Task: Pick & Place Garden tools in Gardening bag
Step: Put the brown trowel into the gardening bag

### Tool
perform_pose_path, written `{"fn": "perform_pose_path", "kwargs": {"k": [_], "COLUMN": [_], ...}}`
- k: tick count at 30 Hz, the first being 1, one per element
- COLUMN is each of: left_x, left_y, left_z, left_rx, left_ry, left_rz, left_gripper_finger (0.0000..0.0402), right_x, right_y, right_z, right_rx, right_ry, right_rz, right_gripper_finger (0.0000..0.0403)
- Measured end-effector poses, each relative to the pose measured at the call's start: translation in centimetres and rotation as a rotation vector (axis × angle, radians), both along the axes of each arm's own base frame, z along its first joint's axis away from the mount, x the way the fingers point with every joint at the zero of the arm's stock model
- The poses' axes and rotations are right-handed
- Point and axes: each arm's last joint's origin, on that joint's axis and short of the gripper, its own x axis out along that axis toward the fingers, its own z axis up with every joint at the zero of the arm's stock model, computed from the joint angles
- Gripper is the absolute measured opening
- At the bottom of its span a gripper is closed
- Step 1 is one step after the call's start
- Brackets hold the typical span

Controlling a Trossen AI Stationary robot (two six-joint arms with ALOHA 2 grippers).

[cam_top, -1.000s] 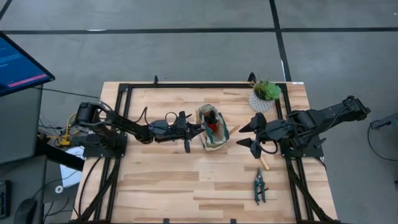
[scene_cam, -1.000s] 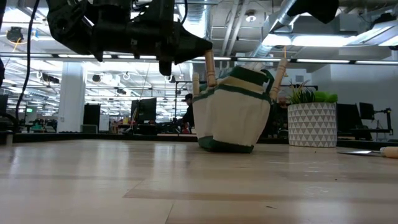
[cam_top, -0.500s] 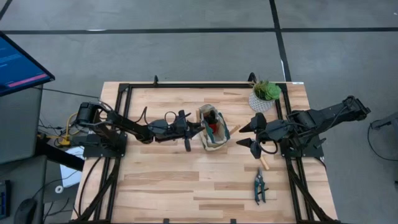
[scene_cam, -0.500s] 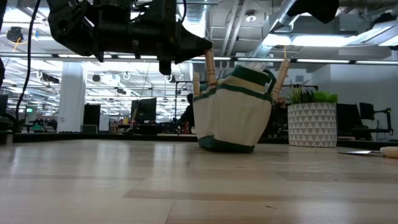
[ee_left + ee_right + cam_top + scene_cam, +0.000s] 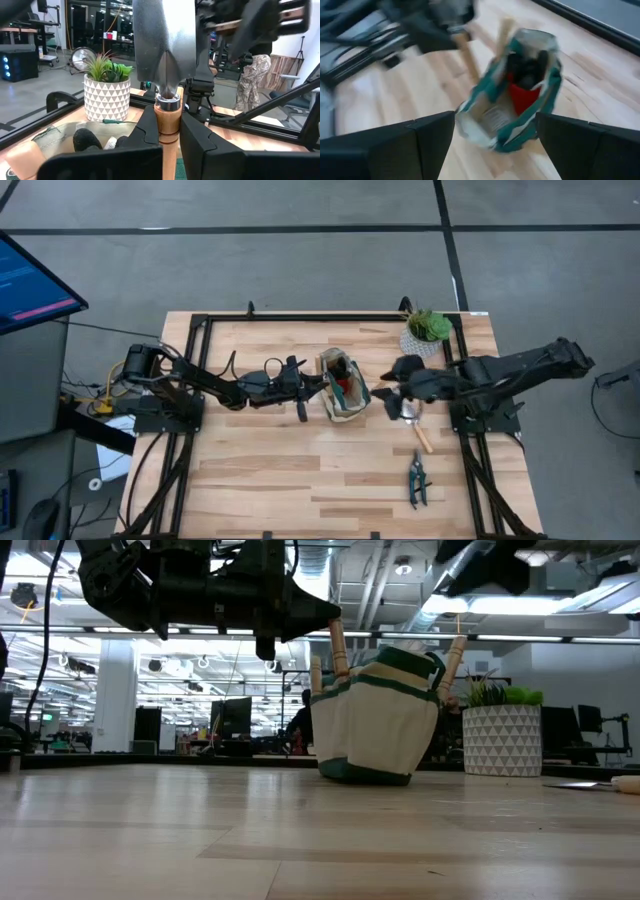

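My left gripper pinches a trowel by its wooden handle, right at the gardening bag rim, touching or nearly so. Right gripper hangs spread wide just off the bag's opposite side, nothing held. A second trowel lies under the right arm, pruning shears beyond it near the table edge. Plant pot crowds the right arm; the table behind my left gripper is bare.

Bright ceiling lights glare in the low view; right wrist view motion-blurred.
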Motion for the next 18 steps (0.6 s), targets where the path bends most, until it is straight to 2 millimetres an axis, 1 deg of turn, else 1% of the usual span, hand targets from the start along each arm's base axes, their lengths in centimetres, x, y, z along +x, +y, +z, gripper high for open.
{"fn": "perform_pose_path", "kwargs": {"k": [3,7,10,14,18], "left_x": [0.0,0.0,0.0,0.0,0.0], "left_y": [-0.1,-0.3,-0.4,-0.5,-0.5], "left_z": [0.0,0.0,0.0,0.0,0.0], "left_rx": [-0.002,-0.007,-0.009,-0.009,-0.001], "left_ry": [-0.002,-0.005,-0.007,-0.007,-0.005], "left_rz": [-0.011,-0.017,-0.020,-0.024,-0.026], "left_gripper_finger": [0.0010,0.0010,0.0010,0.0010,0.0010], "right_x": [2.1,5.3,7.5,9.6,10.8], "right_y": [-0.7,-1.5,-1.9,-2.4,-2.6], "right_z": [-1.5,-3.1,-3.7,-4.5,-5.1], "right_rx": [0.068,0.175,0.209,0.194,0.171], "right_ry": [0.037,0.087,0.153,0.246,0.312], "right_rz": [-0.052,-0.011,0.003,-0.003,0.004], "right_gripper_finger": [0.0270,0.0270,0.0270,0.0270,0.0270]}}
